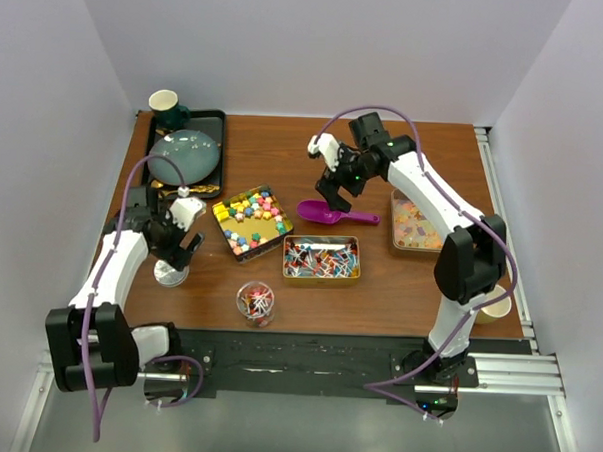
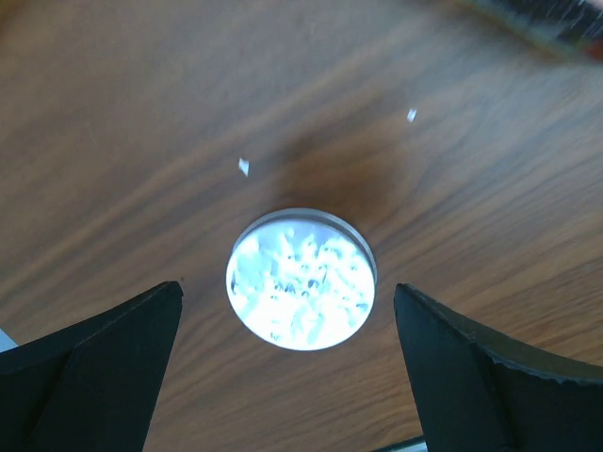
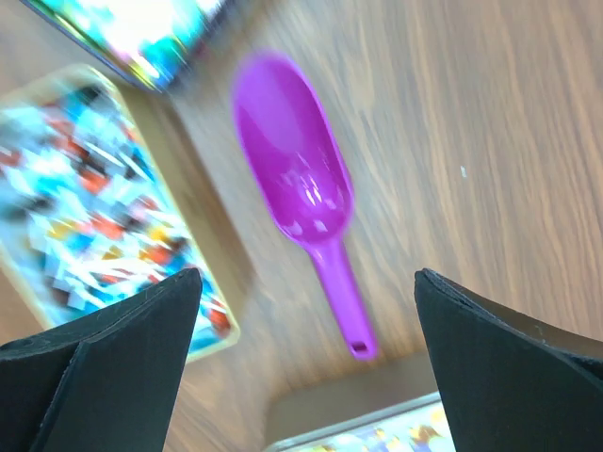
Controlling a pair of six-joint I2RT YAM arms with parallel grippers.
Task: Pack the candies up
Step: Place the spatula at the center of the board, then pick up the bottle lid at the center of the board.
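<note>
Now | right claw apart above scoop | candies in tin beside it | left claw apart

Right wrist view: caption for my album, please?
Open right gripper hovers over the purple scoop, beside a tin of wrapped candies.

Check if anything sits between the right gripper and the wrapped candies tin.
Only the purple scoop, lying on the table under the open right gripper, just beyond the tin's far edge. The wrapped candies themselves are uncovered.
</note>
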